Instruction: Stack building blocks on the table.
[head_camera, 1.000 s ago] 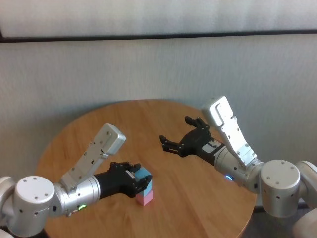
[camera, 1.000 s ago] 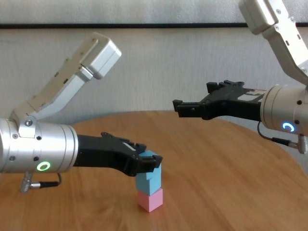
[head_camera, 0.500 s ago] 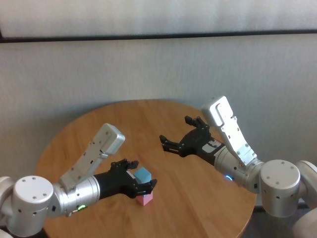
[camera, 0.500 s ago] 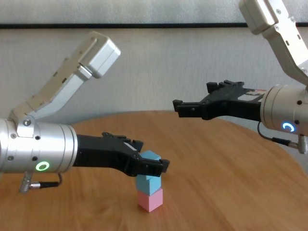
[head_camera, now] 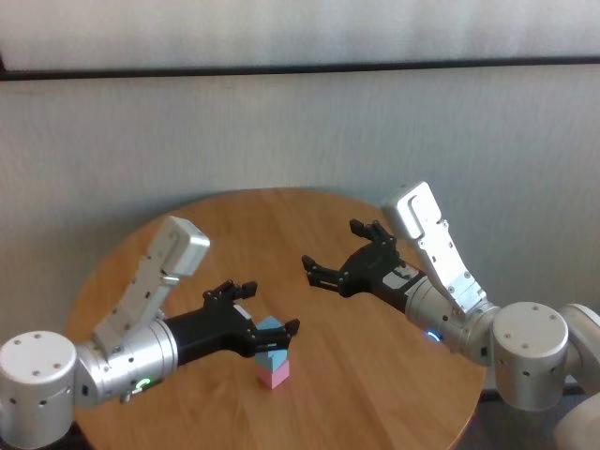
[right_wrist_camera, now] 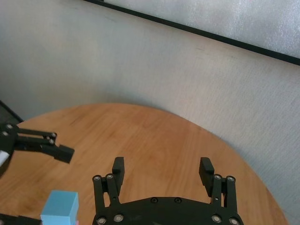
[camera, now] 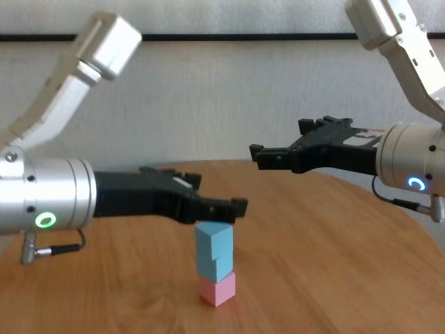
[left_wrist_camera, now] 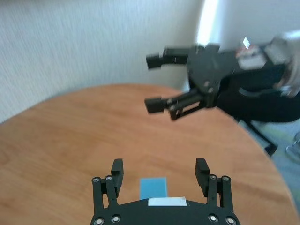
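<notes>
Building blocks: small matte cubes stacked near the front of the round, warm-brown wood-grain table [head_camera: 281, 234]. Pink cube [camera: 217, 289] sits on the tabletop w/ light blue cubes [camera: 213, 250] on top; the blue part reads as two cubes, upper one slightly offset, seam hard to make out. Left gripper [camera: 208, 202], black, hovers just above the stack, fingers spread wide, holding nothing, not touching the top cube. Right gripper [camera: 278, 154], also black, hangs in the air over the table's right-centre, well apart from the stack, fingers apart, empty.
</notes>
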Robot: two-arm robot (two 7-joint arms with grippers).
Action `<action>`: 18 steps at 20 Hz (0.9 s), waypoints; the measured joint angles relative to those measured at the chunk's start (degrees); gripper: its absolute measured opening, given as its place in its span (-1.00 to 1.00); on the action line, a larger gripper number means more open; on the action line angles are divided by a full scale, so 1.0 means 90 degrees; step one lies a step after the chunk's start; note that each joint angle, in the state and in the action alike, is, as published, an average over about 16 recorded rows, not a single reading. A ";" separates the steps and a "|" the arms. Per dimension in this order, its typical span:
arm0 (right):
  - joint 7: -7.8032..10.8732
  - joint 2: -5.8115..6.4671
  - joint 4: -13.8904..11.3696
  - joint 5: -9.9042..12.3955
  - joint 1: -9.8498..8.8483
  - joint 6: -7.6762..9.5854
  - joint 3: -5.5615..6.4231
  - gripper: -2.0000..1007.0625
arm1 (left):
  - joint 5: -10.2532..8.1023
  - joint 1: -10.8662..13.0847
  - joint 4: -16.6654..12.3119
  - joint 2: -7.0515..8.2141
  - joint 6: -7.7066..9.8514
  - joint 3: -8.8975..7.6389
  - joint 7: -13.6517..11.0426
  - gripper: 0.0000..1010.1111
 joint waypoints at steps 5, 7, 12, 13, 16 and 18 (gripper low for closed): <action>0.0000 0.0000 0.0000 0.0000 0.0000 0.0000 0.0000 1.00 | -0.0320 0.0272 -0.0285 -0.0017 -0.0284 -0.0348 0.0371 0.99; 0.0000 0.0000 0.0000 0.0000 0.0000 0.0000 0.0000 1.00 | -0.0390 0.0397 -0.0405 -0.0039 -0.0407 -0.0500 0.0588 0.99; 0.0000 0.0000 0.0000 0.0000 0.0000 0.0000 0.0000 1.00 | -0.0454 0.0668 -0.0654 -0.0098 -0.0685 -0.0818 0.1113 0.99; 0.0000 0.0000 0.0000 0.0000 0.0000 0.0000 0.0000 1.00 | -0.0452 0.0713 -0.0693 -0.0109 -0.0734 -0.0869 0.1209 0.99; 0.0000 0.0000 0.0000 0.0000 0.0000 0.0000 0.0000 1.00 | -0.0412 0.0809 -0.0774 -0.0136 -0.0844 -0.0977 0.1446 0.99; 0.0000 0.0000 0.0000 0.0000 0.0000 0.0000 0.0000 1.00 | -0.0378 0.0843 -0.0798 -0.0149 -0.0883 -0.1014 0.1541 0.99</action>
